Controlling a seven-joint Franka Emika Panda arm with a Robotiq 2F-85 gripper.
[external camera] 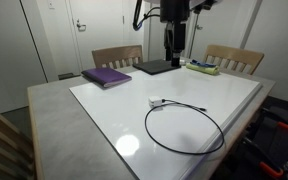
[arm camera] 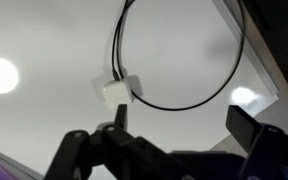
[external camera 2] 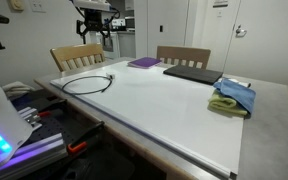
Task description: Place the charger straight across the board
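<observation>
The charger is a thin black cable lying in a loop (external camera: 184, 128) on the board (external camera: 124, 110), with its white plug (external camera: 155, 101) at the loop's far end. It shows in both exterior views (external camera 2: 87, 83). In the wrist view the white plug (arm camera: 117, 92) and the loop (arm camera: 184, 100) lie below the gripper (arm camera: 184, 125), which is open and empty, well above the board. In the exterior views the gripper (external camera: 171, 52) (external camera 2: 92, 38) hangs over the cable's end of the board. I cannot make out the dark connector.
A purple book (external camera: 106, 76), a dark laptop (external camera: 154, 67) and green and blue cloths (external camera: 202, 68) lie along the far edge. Two wooden chairs (external camera: 117, 56) stand behind the table. The grey tabletop rim (external camera: 54, 120) surrounds the board.
</observation>
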